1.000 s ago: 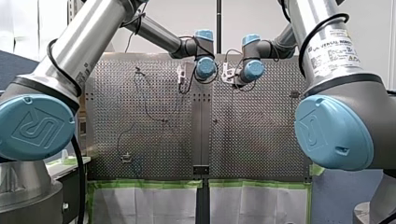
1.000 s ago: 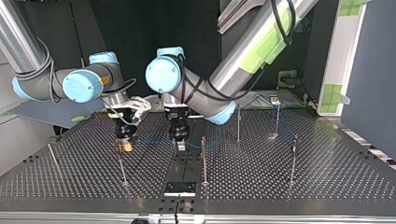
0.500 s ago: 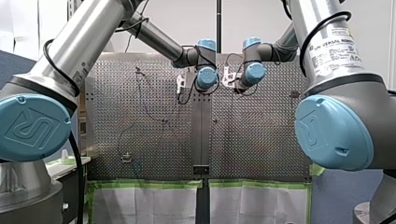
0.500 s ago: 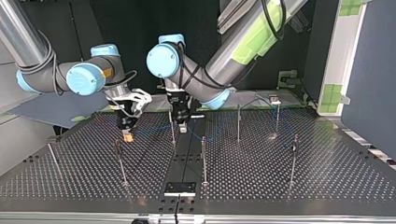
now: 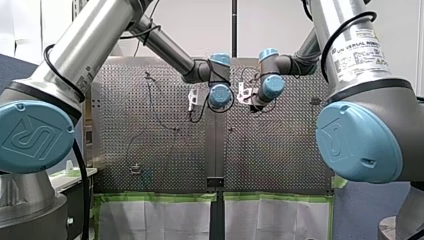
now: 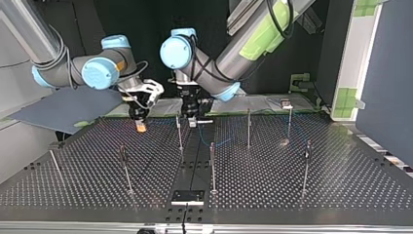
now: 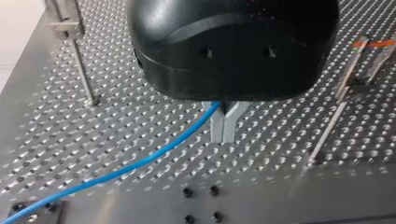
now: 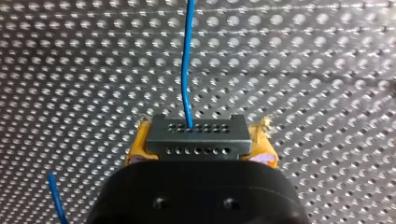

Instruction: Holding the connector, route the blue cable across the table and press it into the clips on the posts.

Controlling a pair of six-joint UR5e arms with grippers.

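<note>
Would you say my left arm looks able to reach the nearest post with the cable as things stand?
Probably yes: the left gripper, jaws shut on the cable, hangs beside that post with nothing between them.

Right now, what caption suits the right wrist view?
My right tool clamps a grey connector between yellow pads, its blue cable running ahead over the perforated table.
</note>
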